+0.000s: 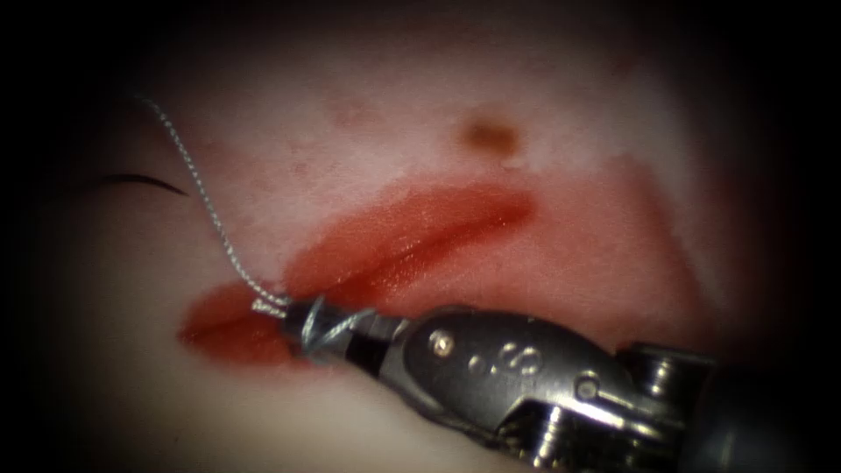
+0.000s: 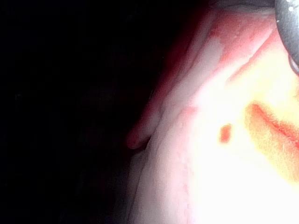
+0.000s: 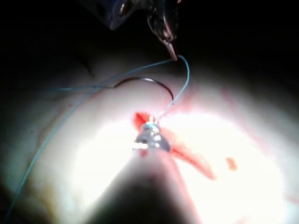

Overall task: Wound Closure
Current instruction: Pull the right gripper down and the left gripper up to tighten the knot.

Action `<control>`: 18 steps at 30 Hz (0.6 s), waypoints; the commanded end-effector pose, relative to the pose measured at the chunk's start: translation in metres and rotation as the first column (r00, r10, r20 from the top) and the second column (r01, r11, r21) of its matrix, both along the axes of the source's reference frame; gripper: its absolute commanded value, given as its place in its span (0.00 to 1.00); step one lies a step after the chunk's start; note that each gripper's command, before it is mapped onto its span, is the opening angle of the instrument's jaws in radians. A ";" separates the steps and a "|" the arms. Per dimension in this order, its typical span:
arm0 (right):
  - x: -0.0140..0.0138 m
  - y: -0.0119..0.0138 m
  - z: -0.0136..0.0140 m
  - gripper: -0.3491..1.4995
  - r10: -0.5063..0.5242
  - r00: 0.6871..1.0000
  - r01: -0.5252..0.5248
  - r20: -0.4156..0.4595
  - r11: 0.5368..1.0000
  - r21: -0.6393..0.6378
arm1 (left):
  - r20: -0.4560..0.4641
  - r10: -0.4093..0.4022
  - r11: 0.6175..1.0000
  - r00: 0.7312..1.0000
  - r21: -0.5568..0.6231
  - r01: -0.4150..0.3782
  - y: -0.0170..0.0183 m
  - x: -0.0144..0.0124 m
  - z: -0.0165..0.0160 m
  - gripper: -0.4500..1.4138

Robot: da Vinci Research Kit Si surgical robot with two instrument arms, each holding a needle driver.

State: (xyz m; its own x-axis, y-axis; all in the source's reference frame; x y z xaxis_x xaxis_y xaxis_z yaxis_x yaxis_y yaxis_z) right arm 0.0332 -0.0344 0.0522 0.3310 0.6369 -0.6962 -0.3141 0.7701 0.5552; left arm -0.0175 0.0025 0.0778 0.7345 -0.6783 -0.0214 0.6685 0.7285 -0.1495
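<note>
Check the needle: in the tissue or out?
Out. The needle lies free on the tissue, left of the cut. The right tool is shut on the thread.

Tissue point(image 1: 491, 79): pale pork belly, pink blotches, small brown spot above the cut. Cut point(image 1: 412, 241): long slanted gash, wet with red fluid point(image 1: 228, 328), running from lower left up to the right. Thread point(image 1: 197, 188): thin, twisted, pale; rises up-left from the cut's left end, where it wraps several turns around the right claw point(image 1: 302, 328). Needle point(image 1: 144, 181): dark, thin, curved, lying free on the tissue left of the cut, not in the tissue, apart from the claw.
</note>
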 end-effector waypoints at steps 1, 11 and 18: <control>0.0012 0.0007 -0.0004 0.00 -0.003 1.000 0.003 -0.007 1.000 -0.004 | 0.013 0.010 1.000 1.000 -0.019 -0.010 0.0015 -0.0007 -0.0003 0.00; 0.0006 0.0009 -0.0005 0.00 -0.023 1.000 0.023 -0.017 1.000 -0.002 | -0.009 0.129 0.989 0.992 -0.075 -0.130 0.0028 -0.0036 0.0015 0.00; -0.0001 0.0009 -0.0008 0.00 -0.037 0.999 0.037 -0.025 0.999 0.001 | -0.023 0.164 0.981 0.986 -0.099 -0.166 0.0023 -0.0052 0.0024 0.00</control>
